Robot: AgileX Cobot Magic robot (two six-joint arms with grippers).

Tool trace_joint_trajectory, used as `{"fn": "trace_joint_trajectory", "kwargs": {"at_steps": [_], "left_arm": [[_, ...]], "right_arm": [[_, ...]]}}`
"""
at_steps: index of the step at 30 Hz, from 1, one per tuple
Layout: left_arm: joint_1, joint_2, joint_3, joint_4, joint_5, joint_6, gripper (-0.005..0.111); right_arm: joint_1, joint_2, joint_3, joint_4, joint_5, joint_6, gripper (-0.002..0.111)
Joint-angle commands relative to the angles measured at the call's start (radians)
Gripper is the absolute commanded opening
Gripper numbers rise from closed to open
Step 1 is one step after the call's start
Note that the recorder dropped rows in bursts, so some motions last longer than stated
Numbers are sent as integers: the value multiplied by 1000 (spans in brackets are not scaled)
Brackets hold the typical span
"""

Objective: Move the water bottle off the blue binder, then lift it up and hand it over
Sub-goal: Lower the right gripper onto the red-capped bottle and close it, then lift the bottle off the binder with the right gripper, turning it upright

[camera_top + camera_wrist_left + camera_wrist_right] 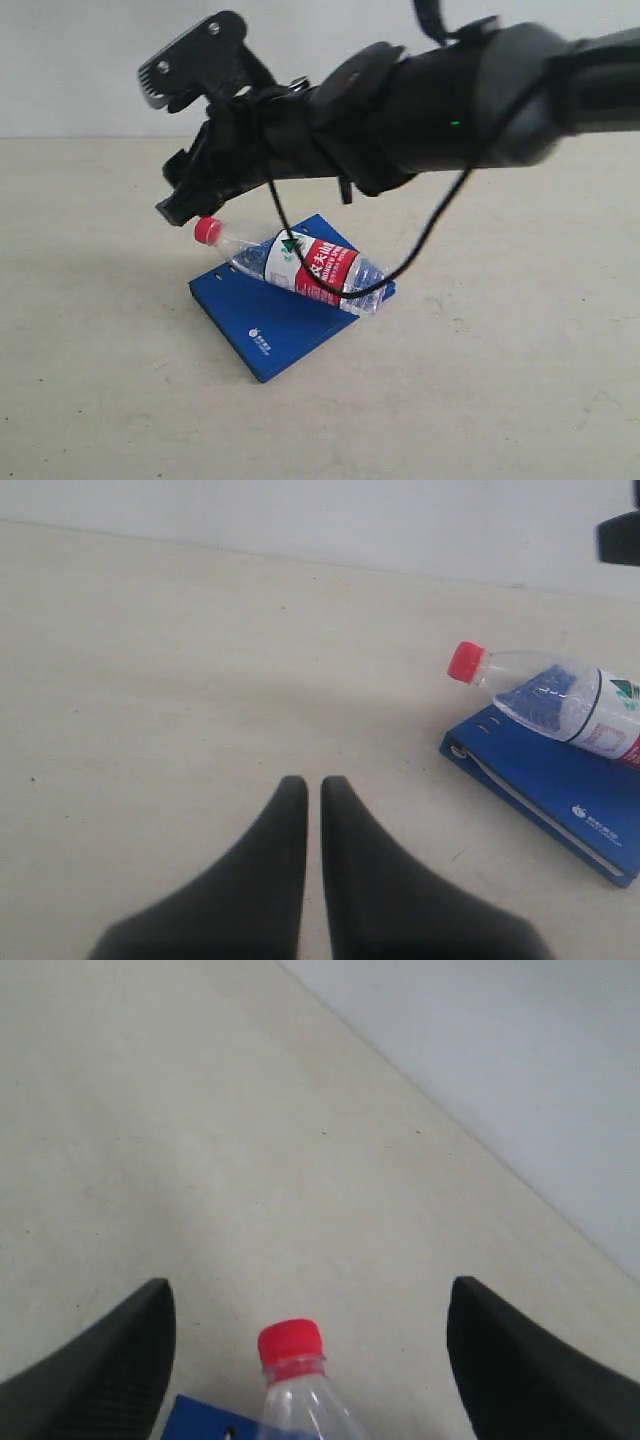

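1. Closest to my exterior camera is the right arm (450, 100), reaching in from the right and across the middle, above the binder (270, 335).
2. Its right gripper (310, 1284) stands wide open. On the wrist feed I see one finger (110, 1370) on each side of the red cap (290, 1345), with clear table showing between each of them and the cap.
3. It holds nothing. From the exterior view its lower finger hangs near the cap, and I see no contact.
4. I see the bottle (300, 262) lying on its side, diagonally across the binder. Its neck and cap overhang the spine edge with the slot holes.
5. I see the binder lying flat on the table (100, 400).
6. I see a black cable (430, 235) drooping from the arm and looping in front of the bottle.
7. I see the left gripper (313, 785) with its fingers together, only a thin slit between them, and empty. It hovers over bare table, well apart from the binder and bottle.
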Motion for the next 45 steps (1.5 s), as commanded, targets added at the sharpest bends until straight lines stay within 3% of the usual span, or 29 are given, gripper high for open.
{"fn": "trace_joint_trajectory", "kwargs": {"at_steps": [1,9,17,19,26,30,37,41,45], "left_arm": [[-4,-3,3,-7,-5,3,5],[-4,-3,3,-7,-5,3,5],[-4,-3,3,-7,-5,3,5],[-4,-3,3,-7,-5,3,5],[-4,-3,3,-7,-5,3,5],[-4,-3,3,-7,-5,3,5],[-4,-3,3,-7,-5,3,5],[-4,-3,3,-7,-5,3,5],[-4,-3,3,-7,-5,3,5]], "right_arm": [[1,157,-140,-7,82,-127,67],[1,375,-244,10,-116,-210,67],[-1,424,-244,86,-187,-214,66],[-1,422,-244,91,-214,-214,57],[1,409,-244,91,-211,-220,0],[1,373,-244,103,-307,-220,0],[-11,269,-244,192,-813,-291,0],[-55,218,-244,261,-843,-424,0],[-116,183,-242,316,-836,-406,0]]}}
